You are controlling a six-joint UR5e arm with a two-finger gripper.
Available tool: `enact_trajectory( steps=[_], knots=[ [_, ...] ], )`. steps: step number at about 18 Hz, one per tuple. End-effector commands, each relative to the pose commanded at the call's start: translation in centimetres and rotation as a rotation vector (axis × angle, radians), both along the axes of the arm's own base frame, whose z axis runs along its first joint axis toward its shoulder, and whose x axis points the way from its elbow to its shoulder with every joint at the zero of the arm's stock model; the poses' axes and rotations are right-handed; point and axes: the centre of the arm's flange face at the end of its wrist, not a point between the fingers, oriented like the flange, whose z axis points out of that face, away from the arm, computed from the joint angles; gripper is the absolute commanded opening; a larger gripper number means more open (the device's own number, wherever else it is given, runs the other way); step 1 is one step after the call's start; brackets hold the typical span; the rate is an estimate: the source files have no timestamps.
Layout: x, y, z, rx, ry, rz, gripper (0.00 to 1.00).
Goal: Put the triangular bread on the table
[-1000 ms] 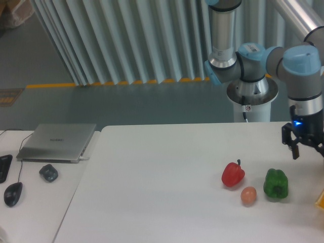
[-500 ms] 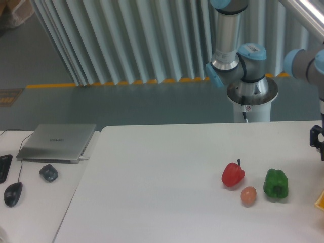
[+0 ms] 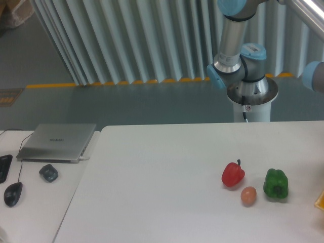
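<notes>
Only a sliver of the bread [image 3: 320,200] is showing at the bench [image 3: 162,167] edge. Jaws are sitting off-frame, so their state can't be told; grasping blind is risking a miss.

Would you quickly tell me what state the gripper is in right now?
Gripper: out of the camera's view past the right edge, so whether it is open, closed or holding anything cannot be told.

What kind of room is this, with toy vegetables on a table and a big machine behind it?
Probably a robotics lab or test bench. A jointed robot arm stands on a pedestal behind the white table, a closed laptop and mice sit on a side desk, and a yellow safety line marks the floor.
</notes>
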Motion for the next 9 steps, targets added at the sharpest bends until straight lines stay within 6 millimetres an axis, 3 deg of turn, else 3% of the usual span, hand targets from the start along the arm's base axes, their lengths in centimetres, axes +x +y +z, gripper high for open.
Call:
enact_trajectory(
  steps=[4,9],
  knots=[
    [-1.6,-0.9,-1.6,-0.014,-0.018,-0.021,1.0],
    [-2.1,-1.7,-4.1,-0.039,-0.059,-0.014,1.0]
  ],
)
